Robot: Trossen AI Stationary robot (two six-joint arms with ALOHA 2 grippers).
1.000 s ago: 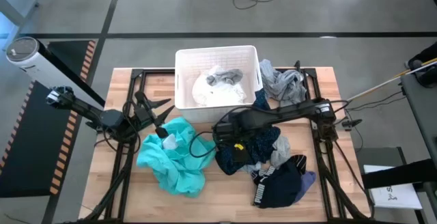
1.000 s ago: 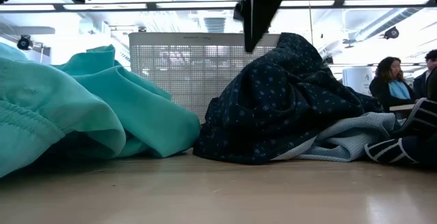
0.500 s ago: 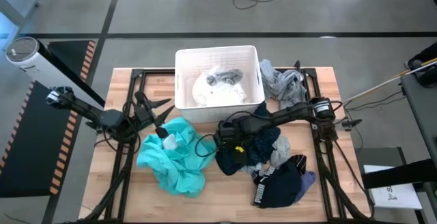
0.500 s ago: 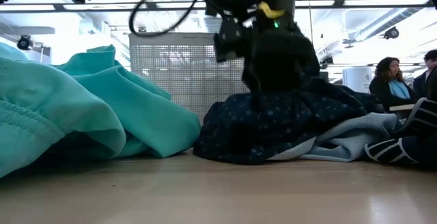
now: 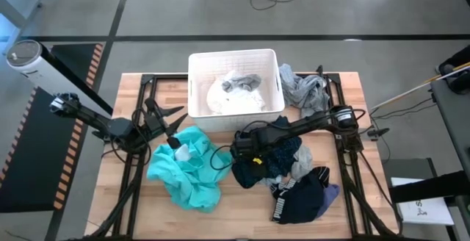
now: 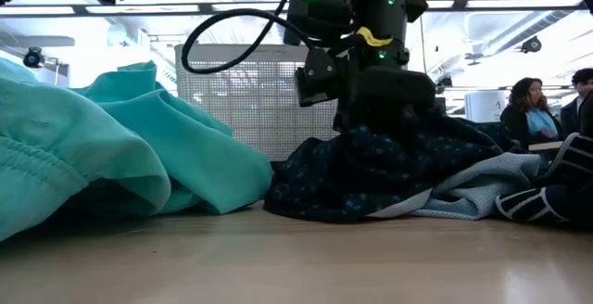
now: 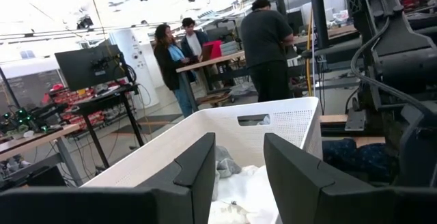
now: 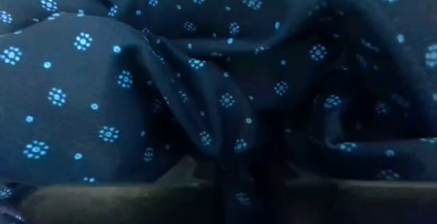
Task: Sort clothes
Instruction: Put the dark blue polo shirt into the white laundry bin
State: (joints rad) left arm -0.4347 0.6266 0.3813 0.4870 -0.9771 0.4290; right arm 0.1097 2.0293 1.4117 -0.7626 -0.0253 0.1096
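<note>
A navy garment with light-blue dots (image 5: 258, 162) lies heaped at the table's middle. My right gripper (image 5: 246, 155) points down into the top of that heap (image 6: 389, 170) and is shut on its cloth. A teal garment (image 5: 183, 169) lies to its left. A navy-black garment with white lettering (image 5: 299, 195) and a small lavender piece (image 5: 333, 192) lie at the near right, and a grey garment (image 5: 305, 90) at the far right. My left gripper (image 7: 239, 176) hangs open above the table's left side, with nothing between its fingers. My right gripper pinches a raised fold of the navy dotted garment (image 8: 232, 149) between its two fingers (image 8: 136, 198), at the top of the heap. It comes from above, pointing down. The garment lies on the table, its lower folds (image 6: 315, 197) spread around the gripper.
A white plastic bin (image 5: 197, 87) holding white and grey clothes stands at the far middle of the table. A light grey-blue cloth (image 6: 473, 193) lies under the navy heap's right side. People stand and sit in the room beyond the table.
My right gripper has come straight down from above the navy dotted garment into the top of its heap. The heap's peak has been pressed lower under it, and its lower folds stay on the table.
</note>
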